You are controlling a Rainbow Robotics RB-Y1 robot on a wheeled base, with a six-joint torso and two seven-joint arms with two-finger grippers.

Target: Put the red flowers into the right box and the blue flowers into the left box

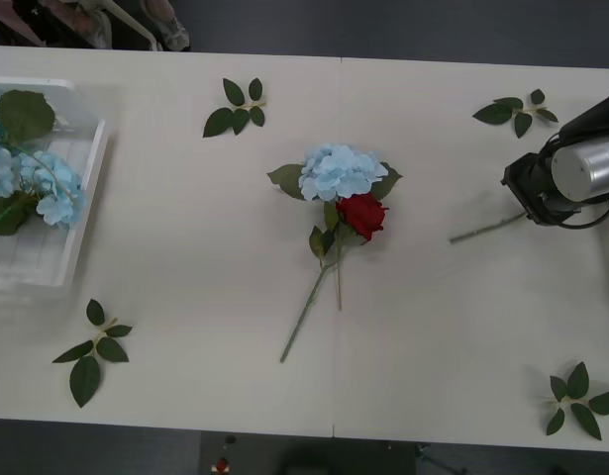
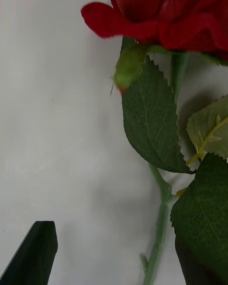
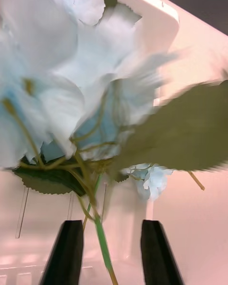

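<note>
1. Right gripper (image 2: 114, 266), at the table's (image 1: 433, 327) right edge, we see open over a rose (image 2: 161, 9) stem.
2. Left gripper's (image 3: 113, 251) fingers stand apart around a hydrangea (image 3: 71, 76) stem over the left box (image 1: 47, 267).

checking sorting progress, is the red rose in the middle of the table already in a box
No, the red rose lies on the bare table, beside a blue hydrangea, outside the left box.

I see open table (image 1: 185, 247) at nine o'clock of the crossed centre flowers (image 1: 344, 193), with leaf sprigs (image 1: 237, 107) cluttering twelve and the corners.
</note>
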